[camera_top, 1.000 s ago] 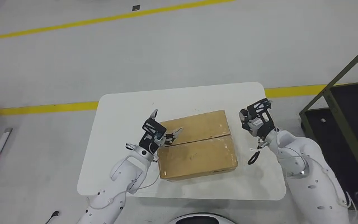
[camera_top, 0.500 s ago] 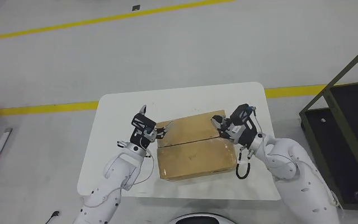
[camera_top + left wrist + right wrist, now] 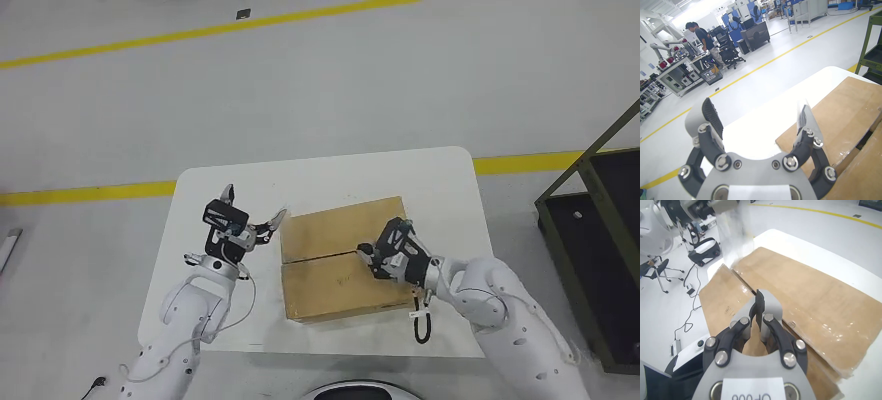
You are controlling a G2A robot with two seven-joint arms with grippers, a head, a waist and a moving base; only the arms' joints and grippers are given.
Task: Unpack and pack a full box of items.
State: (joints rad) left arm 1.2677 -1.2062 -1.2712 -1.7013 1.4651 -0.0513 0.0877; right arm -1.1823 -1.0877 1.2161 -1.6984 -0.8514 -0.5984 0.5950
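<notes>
A closed cardboard box (image 3: 345, 260) lies in the middle of the white table (image 3: 200, 210), its two top flaps meeting in a long seam (image 3: 743, 281) with clear tape remnants. My left gripper (image 3: 253, 204) hovers open just off the box's left end, nothing between its fingers (image 3: 712, 117); in the left wrist view the gripper (image 3: 759, 117) has the box (image 3: 840, 115) beside it. My right gripper (image 3: 370, 253) sits over the box top near the seam's middle. In the right wrist view this gripper (image 3: 758, 302) is shut, its tips low over the box (image 3: 810, 294) by the seam.
A green metal rack (image 3: 590, 190) stands off the table's right side. Bare table (image 3: 757, 121) runs along the left and far sides of the box. A black cable loop (image 3: 422, 325) hangs from the right arm near the table's front edge.
My right gripper has swung from beyond the box's right end leftward over the box top to the seam. My left gripper has drawn back left, off the box corner.
</notes>
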